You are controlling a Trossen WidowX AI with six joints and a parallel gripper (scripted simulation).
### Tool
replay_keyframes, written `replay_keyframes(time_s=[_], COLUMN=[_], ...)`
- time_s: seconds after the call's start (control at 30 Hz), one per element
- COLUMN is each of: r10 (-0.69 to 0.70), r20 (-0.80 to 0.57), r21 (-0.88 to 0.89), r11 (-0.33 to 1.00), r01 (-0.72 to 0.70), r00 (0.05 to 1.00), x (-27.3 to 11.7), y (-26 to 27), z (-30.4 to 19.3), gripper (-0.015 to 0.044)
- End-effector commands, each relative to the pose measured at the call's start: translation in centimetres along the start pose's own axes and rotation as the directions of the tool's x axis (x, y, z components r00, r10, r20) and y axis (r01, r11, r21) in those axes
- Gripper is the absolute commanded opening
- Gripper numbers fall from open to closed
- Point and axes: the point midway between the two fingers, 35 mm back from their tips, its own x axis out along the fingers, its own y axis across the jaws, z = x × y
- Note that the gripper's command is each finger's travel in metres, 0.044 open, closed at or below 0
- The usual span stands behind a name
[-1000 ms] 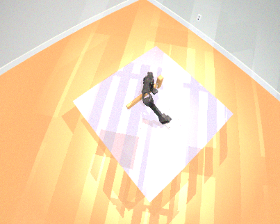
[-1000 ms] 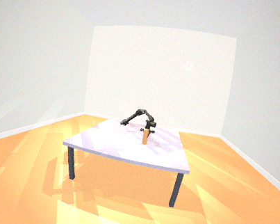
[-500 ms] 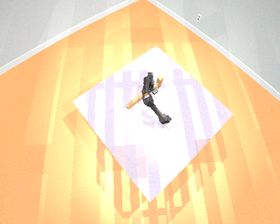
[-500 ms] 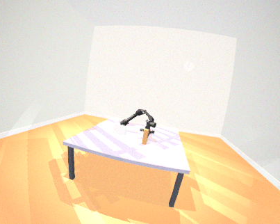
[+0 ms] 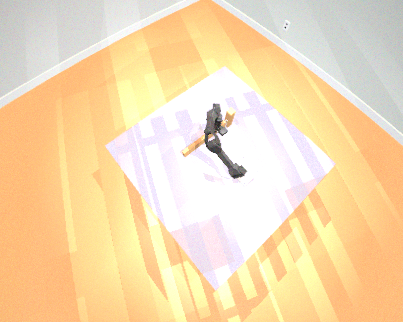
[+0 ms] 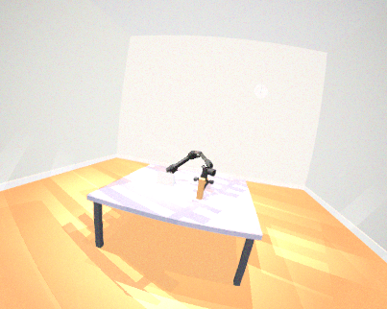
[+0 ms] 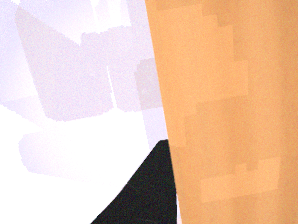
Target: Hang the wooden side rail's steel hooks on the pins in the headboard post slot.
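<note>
The wooden rail (image 5: 192, 147) (image 7: 225, 100) runs diagonally across the table in the top view, its far end low at the tabletop. It fills the right of the wrist view. The post (image 5: 230, 115) (image 6: 201, 189) stands upright, with the rail's other end close beside it. My gripper (image 5: 217, 133) is shut on the rail, nearer its post end. One black finger shows against the rail's left edge in the wrist view. The steel hooks, the slot and the pins are too small or hidden, so I cannot tell whether the hooks touch the pins.
The arm (image 5: 226, 159) (image 6: 183, 161) reaches from its base over the white table (image 5: 217, 260) (image 6: 132, 199) to the rail. In the exterior view the post stands in front of the gripper and hides the rail. Patterned shadows cross the tabletop.
</note>
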Motion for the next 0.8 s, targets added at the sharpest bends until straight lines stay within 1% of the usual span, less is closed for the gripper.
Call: replay_keyframes(time_s=[0.0,0.77], r10=[-0.006,-0.007], r20=[-0.004,-0.004], r21=[0.000,0.000], r11=[1.000,1.000], r01=[0.006,0.007], r00=[1.000,1.000], x=[-0.39,-0.33], y=[0.05,-0.02], z=[-0.30,-0.53], gripper=[0.0000,0.0000])
